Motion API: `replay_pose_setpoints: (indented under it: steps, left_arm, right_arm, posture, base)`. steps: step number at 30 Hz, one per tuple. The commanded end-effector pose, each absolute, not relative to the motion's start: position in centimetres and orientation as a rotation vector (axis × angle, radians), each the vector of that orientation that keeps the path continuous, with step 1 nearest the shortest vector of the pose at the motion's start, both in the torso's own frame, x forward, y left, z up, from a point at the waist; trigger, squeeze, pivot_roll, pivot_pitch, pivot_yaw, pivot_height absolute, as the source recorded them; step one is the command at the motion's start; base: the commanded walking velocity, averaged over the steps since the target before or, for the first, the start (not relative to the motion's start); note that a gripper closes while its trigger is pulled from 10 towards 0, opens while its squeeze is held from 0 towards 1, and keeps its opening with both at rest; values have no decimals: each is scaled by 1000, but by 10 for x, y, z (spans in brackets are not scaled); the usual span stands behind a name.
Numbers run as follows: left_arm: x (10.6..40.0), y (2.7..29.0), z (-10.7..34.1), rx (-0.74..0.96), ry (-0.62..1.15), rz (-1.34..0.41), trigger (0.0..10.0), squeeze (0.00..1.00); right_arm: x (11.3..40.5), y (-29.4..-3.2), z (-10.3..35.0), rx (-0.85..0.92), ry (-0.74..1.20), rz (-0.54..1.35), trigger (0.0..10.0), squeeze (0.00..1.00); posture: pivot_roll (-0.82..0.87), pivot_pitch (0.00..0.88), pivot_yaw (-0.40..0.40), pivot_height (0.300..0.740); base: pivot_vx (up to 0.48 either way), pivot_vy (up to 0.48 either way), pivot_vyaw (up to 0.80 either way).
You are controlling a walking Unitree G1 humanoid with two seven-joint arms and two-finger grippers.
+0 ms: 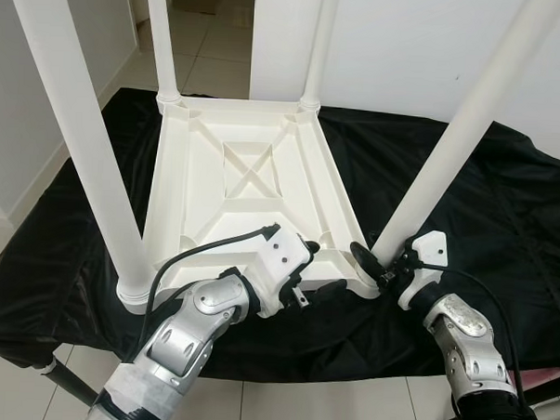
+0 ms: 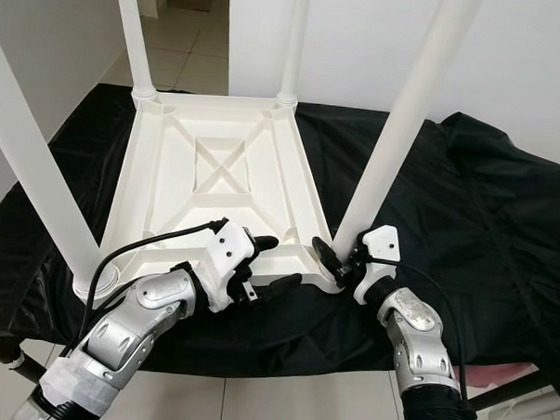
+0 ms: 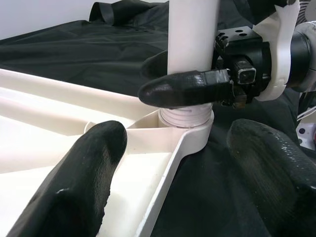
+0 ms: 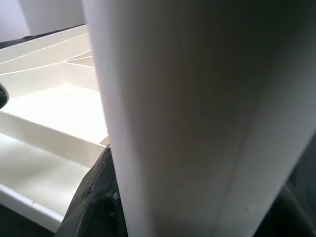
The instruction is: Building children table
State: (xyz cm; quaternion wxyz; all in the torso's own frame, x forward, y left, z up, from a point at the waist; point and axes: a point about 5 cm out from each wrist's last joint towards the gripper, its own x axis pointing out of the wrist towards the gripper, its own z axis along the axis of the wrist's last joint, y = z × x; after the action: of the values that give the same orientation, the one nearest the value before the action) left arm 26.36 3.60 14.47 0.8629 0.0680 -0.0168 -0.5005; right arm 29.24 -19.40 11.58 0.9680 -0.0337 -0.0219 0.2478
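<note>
The upside-down white plastic children table lies on the black-draped surface, where the right pincer clasps the white round leg at its threaded corner socket and should twist it straight, while the open left pincer straddles the frame edge beside that corner, crowding it.
</note>
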Motion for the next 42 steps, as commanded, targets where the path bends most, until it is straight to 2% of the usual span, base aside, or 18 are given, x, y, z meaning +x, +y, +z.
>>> replay_pose_setpoints:
  steps: [1,8,11,12,22,27,38,39,40,41,42]
  left_arm:
    - [261,34,142,150,-25,-1082,10000,0]
    - [260,34,142,152,-21,-1086,10000,0]
    - [259,35,141,151,-19,-1089,10000,0]
    - [259,35,141,148,-17,-1091,10000,0]
    - [259,33,141,147,-17,-1091,10000,0]
    - [259,33,142,141,-17,-1083,10000,0]
    - [261,36,144,139,-18,-1066,10000,0]
    - [261,36,144,138,-18,-1066,10000,0]
    - [261,36,144,138,-18,-1066,10000,0]
    - [261,35,143,139,-18,-1066,10000,0]
    - [261,35,143,139,-18,-1066,10000,0]
  right_arm:
    - [289,-198,104,-58,24,448,10000,0]
    - [287,-192,102,-54,11,343,10000,0]
    - [286,-191,102,-6,12,234,10000,0]
    - [283,-186,99,49,31,114,10000,0]
    - [280,-152,90,203,108,-181,10000,0]
    - [281,-127,95,249,115,-200,10000,0]
    - [281,-121,103,188,98,-152,10000,20]
    - [282,-120,103,189,93,-137,10000,388]
    - [282,-120,103,189,93,-137,10000,388]
    - [282,-119,103,200,95,-129,10000,1000]
    - [282,-118,103,208,97,-124,10000,1000]
  posture:
    - [-35,0,-54,740]
    - [-40,0,-47,740]
    - [-42,0,-44,740]
    - [-44,0,-43,740]
    - [-45,0,-43,740]
    - [-37,0,-46,740]
    - [-31,0,-52,740]
    - [-31,0,-52,740]
    - [-31,0,-52,740]
    - [-31,0,-52,740]
    - [-31,0,-52,740]
  base:
    - [0,0,0]
    - [0,0,0]
    - [0,0,0]
    - [0,0,0]
    - [0,0,0]
    - [0,0,0]
    - [0,0,0]
    - [0,0,0]
    - [0,0,0]
    - [0,0,0]
    - [0,0,0]
